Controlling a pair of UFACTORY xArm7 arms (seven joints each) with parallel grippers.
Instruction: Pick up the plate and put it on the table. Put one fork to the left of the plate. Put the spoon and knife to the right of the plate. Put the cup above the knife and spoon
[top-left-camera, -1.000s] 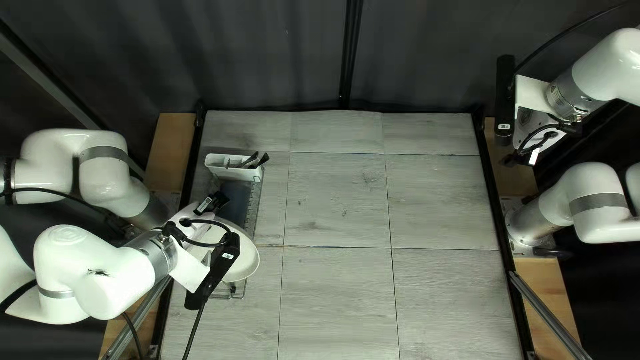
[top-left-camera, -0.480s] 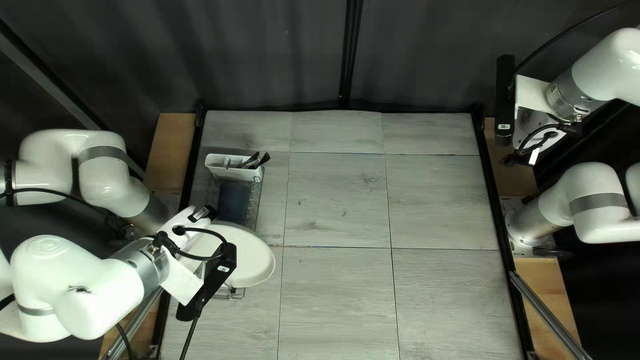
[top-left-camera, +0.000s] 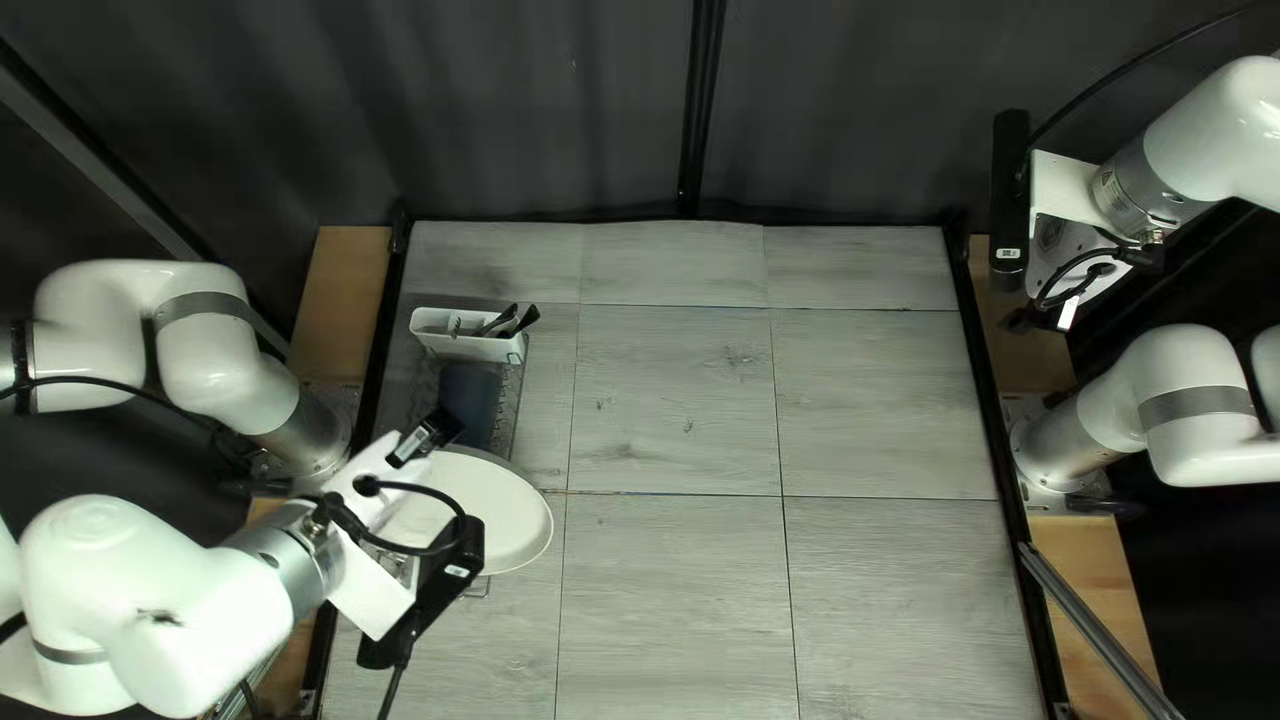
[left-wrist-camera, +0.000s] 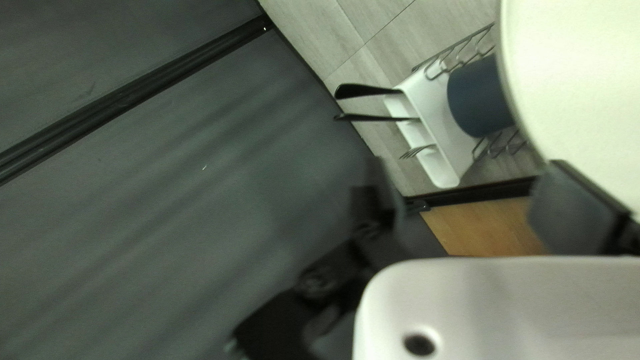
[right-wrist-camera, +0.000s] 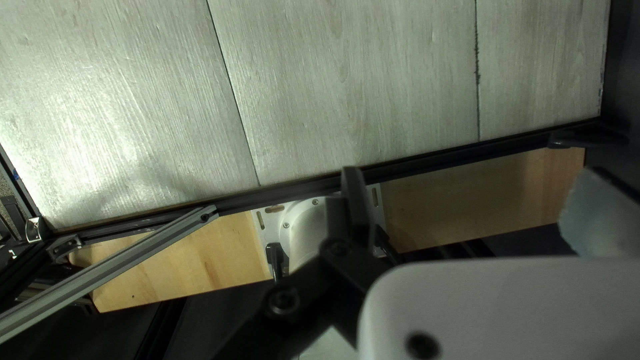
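Note:
My left gripper [top-left-camera: 360,474] is over the left of the table in the top left view, its tips hidden. In its own view this gripper [left-wrist-camera: 467,200] stands open, nothing clasped between its fingers. The white plate [top-left-camera: 500,514] shows beside it; in the left wrist view the plate's [left-wrist-camera: 580,87] rim meets one finger's edge, contact unclear. Partly behind the plate is the dark blue cup [left-wrist-camera: 475,97]. A white caddy [top-left-camera: 467,340] holds black-handled cutlery [top-left-camera: 520,322] and a fork [left-wrist-camera: 418,151]. At the right, my right gripper [top-left-camera: 1067,254] is raised; its own view shows the gripper [right-wrist-camera: 473,207] open and empty.
A wire rack [top-left-camera: 511,407] stands beneath the plate and cup at the table's left side. The grey plank-patterned table [top-left-camera: 674,400] stretches between the arms. Metal profiles [top-left-camera: 1094,627] and wooden boards [right-wrist-camera: 480,200] flank its edges.
The plate has shifted to the right and shows more of its face, with the cup more exposed. My left wrist has moved toward the near edge. The right arm is unmoved.

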